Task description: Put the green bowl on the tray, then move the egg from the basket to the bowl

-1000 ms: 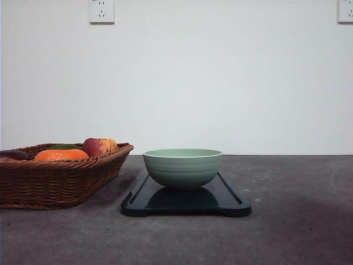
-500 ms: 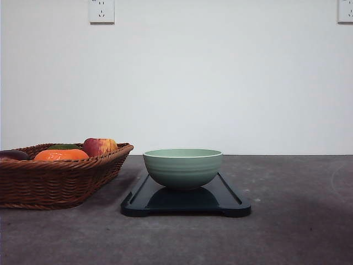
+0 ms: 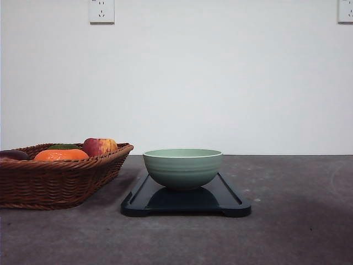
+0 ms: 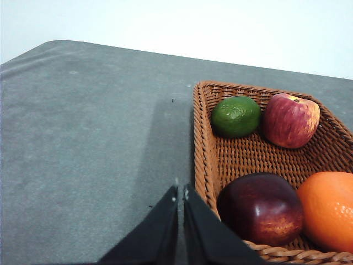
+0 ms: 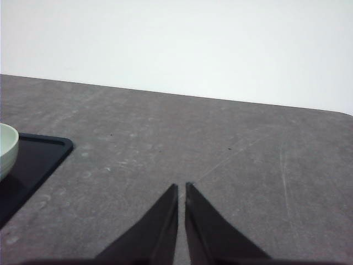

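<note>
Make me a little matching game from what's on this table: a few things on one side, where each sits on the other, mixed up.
Things:
1. green bowl
2. tray
3. lime
4. left claw

Places:
A. inside the basket
B. on the tray
C. just outside the basket's rim, shut
D. flat on the table

Pairs: 1-B, 2-D, 3-A, 4-C

A plain white wall (image 3: 220, 83) rises behind a dark grey, faintly scuffed tabletop (image 3: 298, 221). Two white power sockets sit high on the wall, one toward the left (image 3: 101, 11), one at the right edge (image 3: 346, 11). The light is soft and even, casting gentle shadows
</note>
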Available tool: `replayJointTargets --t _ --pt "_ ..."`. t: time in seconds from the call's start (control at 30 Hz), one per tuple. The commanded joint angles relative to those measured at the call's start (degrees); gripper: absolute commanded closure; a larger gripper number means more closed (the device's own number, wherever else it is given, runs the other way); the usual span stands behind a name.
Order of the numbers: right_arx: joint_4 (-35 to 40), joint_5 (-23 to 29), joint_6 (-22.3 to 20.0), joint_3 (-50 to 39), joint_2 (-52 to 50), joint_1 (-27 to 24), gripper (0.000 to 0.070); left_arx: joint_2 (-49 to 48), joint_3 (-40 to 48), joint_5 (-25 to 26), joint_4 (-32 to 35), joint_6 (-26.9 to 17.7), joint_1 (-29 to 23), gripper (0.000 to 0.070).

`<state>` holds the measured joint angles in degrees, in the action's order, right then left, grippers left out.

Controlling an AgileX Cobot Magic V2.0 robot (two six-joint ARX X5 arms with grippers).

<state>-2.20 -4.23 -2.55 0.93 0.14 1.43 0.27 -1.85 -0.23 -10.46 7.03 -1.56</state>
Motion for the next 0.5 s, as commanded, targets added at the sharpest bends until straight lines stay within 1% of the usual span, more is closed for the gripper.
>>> replayJointTargets --t 0.0,0.47 --pt "0.5 0.2 0.7 -0.3 0.1 0.0 0.0685 -0.1 1.0 -0.2 -0.3 -0.3 -0.1 0.0692" --pt "0.5 0.2 0.7 -0.3 0.1 0.0 0.0685 -0.1 1.0 -0.2 -0.3 -0.3 -0.1 0.0692"
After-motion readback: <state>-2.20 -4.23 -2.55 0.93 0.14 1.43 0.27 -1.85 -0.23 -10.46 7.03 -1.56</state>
